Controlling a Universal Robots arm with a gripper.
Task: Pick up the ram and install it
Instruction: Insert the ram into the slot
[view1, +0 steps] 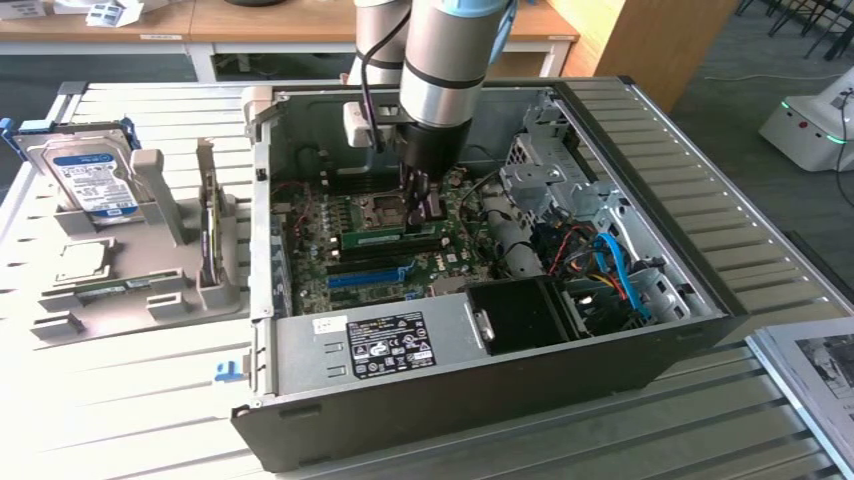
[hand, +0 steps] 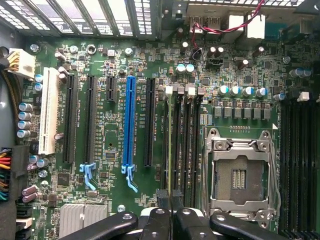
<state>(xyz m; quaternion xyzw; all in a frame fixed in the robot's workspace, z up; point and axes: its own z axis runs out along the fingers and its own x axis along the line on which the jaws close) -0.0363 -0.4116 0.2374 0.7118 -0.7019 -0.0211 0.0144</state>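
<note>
The ram (view1: 387, 238) is a thin green stick standing on edge across the motherboard (view1: 318, 268) inside the open computer case (view1: 441, 400). In the wrist view the ram (hand: 170, 150) shows edge-on as a narrow line lying along the black memory slots (hand: 187, 145) beside the CPU socket (hand: 240, 175). My gripper (view1: 424, 212) reaches down into the case over the ram's end nearer the exterior view's right. Its black fingers (hand: 161, 202) meet over that end, so the gripper (hand: 171, 197) is shut on the ram. Whether the stick is fully seated I cannot tell.
A bright blue slot (hand: 130, 120) and black expansion slots lie beside the memory slots. Cables, a drive cage (view1: 554, 165) and a black box (view1: 527, 310) crowd the case toward the exterior view's right. A silver hard drive (view1: 91, 175) stands in a grey holder (view1: 134, 275) outside the case.
</note>
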